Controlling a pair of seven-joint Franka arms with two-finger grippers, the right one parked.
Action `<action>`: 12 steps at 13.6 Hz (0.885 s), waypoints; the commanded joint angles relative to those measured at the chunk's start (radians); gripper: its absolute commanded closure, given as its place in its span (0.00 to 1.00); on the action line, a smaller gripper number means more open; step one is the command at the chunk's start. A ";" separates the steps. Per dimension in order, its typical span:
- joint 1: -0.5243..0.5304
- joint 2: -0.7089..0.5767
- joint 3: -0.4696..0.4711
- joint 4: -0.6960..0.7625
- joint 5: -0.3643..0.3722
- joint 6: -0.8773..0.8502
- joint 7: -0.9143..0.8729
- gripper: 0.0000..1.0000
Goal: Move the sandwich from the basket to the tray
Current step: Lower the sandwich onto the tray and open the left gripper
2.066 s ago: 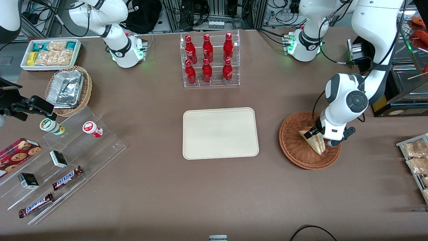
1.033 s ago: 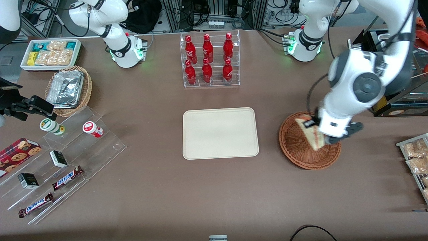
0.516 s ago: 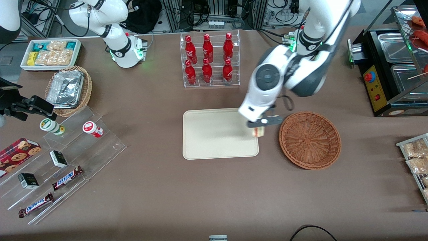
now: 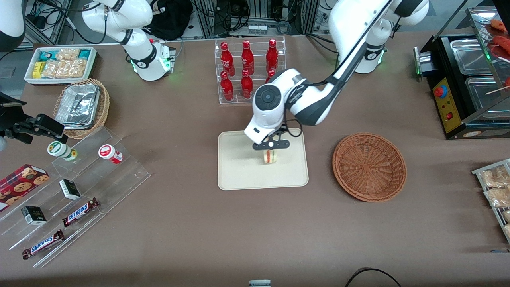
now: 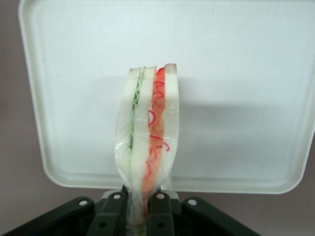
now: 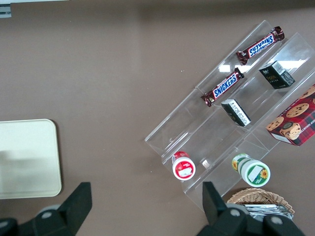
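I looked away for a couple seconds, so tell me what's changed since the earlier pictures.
The tool lifted the sandwich out of the basket and carried it over the tray, still clamped. The basket, tray and bottle rack stayed where they were.

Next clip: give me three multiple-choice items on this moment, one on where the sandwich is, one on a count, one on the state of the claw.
1. Where is the sandwich?
A. lying in the basket
B. held over the tray
C. on the bare table

2. How many red bottles show in the clear rack in the front view?
A. four
B. six
C. eight

3. What is the claw doing?
A. shut on the sandwich
B. open above the basket
C. shut on nothing

Answers:
1. B: in the front view the wedge hangs from the claw over the tray, while the basket is empty.
2. B: two rows of three, one bottle partly covered by the arm.
3. A: the wrist view shows both fingers pressed against the wrapped wedge.
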 commanded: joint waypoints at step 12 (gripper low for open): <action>-0.049 0.101 0.014 0.049 0.113 0.080 -0.110 0.00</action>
